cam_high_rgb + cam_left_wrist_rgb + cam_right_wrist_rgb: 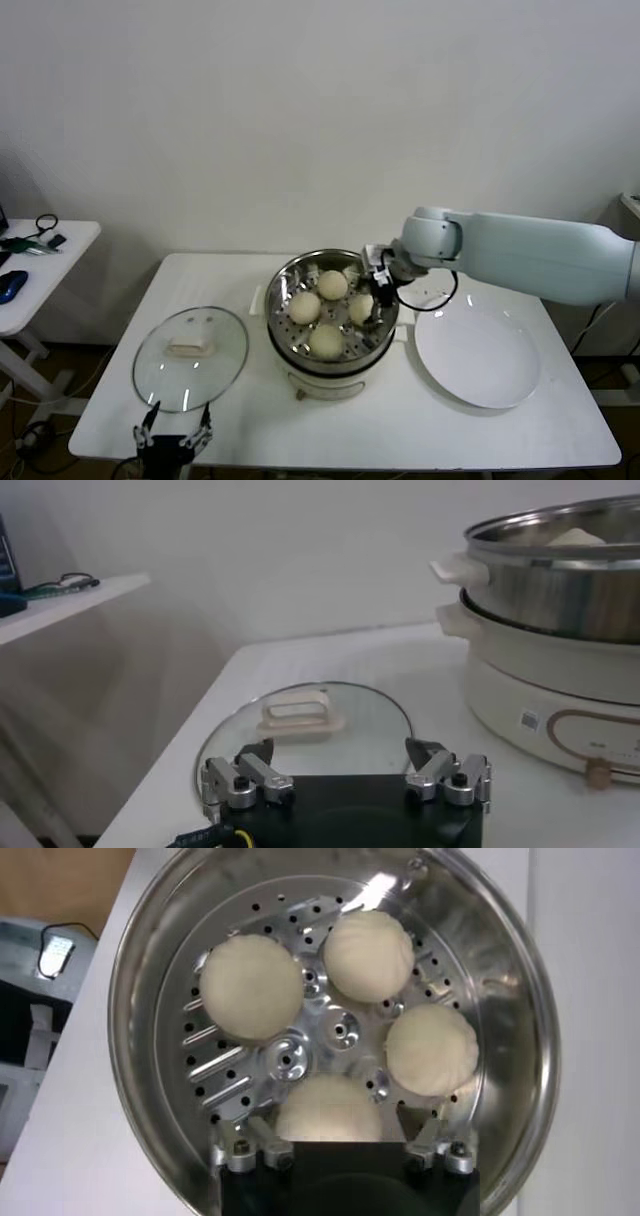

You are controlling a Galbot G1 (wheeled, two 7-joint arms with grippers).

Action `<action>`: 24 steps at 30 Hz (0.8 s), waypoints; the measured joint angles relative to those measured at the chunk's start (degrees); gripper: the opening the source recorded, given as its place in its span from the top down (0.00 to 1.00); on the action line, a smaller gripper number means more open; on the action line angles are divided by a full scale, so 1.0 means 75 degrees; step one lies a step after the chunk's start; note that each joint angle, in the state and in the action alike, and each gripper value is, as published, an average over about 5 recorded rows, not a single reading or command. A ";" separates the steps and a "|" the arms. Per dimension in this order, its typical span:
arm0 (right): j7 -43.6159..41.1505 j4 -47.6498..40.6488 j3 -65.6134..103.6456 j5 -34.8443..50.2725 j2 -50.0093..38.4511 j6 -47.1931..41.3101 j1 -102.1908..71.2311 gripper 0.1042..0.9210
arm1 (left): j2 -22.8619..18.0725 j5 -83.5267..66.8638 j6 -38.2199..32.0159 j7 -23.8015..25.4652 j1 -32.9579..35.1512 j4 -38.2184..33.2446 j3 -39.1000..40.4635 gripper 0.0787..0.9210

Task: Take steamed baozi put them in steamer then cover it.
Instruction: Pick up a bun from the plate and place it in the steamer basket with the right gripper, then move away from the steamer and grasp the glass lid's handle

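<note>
With all four steamed baozi (352, 1030) lying in the steamer (280, 300), the open right claw (343, 1138), apparently empty, should lift clear before the open left claw (344, 772) grips the cover (190, 357) lying near-left on the desk (400, 420)

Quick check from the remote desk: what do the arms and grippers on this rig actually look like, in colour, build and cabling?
The right arm is a thick, smooth, pale blue-grey tube with a rounded joint near the wrist. A black cable loops beside the dark right gripper. The left gripper has a black body, with silver metal finger links held by dark screws and short black tips. No markings are visible.
</note>
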 measured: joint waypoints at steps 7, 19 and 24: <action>-0.0059 0.0073 0.0146 0.0214 -0.0112 0.0094 0.0227 0.12 | 0.0019 0.0004 0.0023 0.0016 0.0006 -0.0071 -0.0019 0.12; 0.1513 0.0207 0.1668 0.1803 -0.0753 -0.0561 0.0185 0.12 | 0.0269 -0.0305 0.0209 0.0098 -0.0235 -0.0206 -0.0276 0.12; 0.2951 0.0383 0.3081 0.2188 -0.1415 -0.0454 -0.0779 0.12 | 0.0448 -0.0410 0.0237 0.0068 -0.0477 -0.0117 -0.0359 0.12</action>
